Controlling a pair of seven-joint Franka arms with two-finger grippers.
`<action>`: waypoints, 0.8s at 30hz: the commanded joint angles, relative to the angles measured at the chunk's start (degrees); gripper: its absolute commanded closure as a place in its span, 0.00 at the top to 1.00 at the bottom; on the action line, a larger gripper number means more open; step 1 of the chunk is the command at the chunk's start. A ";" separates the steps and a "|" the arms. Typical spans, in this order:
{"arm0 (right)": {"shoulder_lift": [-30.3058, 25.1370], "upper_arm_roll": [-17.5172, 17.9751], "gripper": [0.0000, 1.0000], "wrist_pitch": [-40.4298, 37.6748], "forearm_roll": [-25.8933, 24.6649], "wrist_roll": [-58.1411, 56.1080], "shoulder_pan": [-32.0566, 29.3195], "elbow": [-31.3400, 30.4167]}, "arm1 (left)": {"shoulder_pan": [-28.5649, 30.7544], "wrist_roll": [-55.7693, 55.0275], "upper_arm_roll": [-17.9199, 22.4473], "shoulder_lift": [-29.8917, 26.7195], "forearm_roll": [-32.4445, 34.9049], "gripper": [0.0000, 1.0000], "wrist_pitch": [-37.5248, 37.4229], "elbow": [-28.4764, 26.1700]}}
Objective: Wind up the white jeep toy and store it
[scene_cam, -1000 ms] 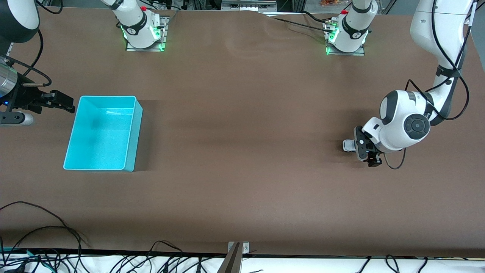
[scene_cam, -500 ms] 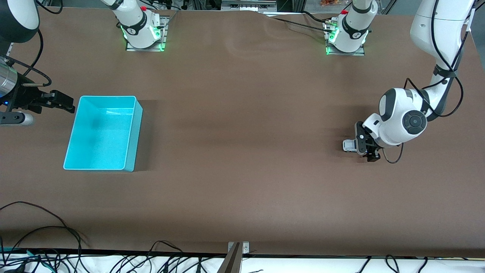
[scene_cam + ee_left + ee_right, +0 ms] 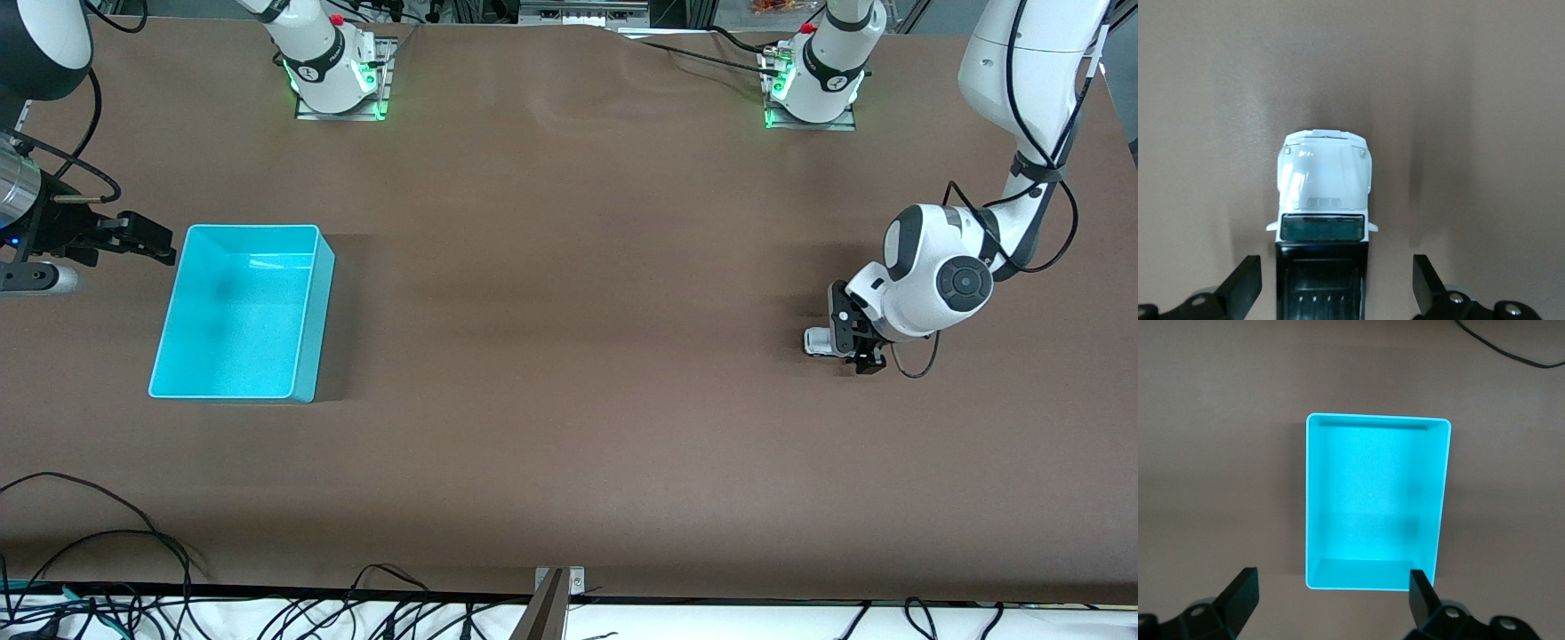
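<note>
Brown table (image 3: 569,356): left pincer (image 3: 855,338) wide astride white jeep toy (image 3: 1323,200); right pincer (image 3: 147,236) waits, wide.

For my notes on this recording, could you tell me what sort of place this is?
Most likely a robotics lab bench: four arms mounted around a brown table, loose cables along its edge, only a cyan bin and white jeep toy on it.

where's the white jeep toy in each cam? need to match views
Front view: white jeep toy on the brown table toward the left arm's end, partly under the open left tool.
Left wrist view: jeep centred low in frame, between the open fingers, hood pointing away from the camera.
Right wrist view: not in it; only the cyan bin shows.
Shared landmark: the left tool over the jeep, in the front and left wrist views.
</note>
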 commanded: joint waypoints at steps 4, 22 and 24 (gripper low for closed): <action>-0.57 -0.03 1.00 0.24 1.09 -0.31 -0.18 -0.54 | 0.44 2.95 -0.22 0.00 1.17 0.96 3.63 -1.59; -0.57 0.06 1.00 0.33 1.09 -0.31 -0.18 -0.54 | -0.18 4.45 -0.22 0.00 1.44 0.04 3.54 -0.80; -0.57 0.06 1.00 0.33 1.09 -0.31 -0.18 -0.54 | -0.09 4.44 -0.22 0.00 1.44 0.01 3.54 -0.80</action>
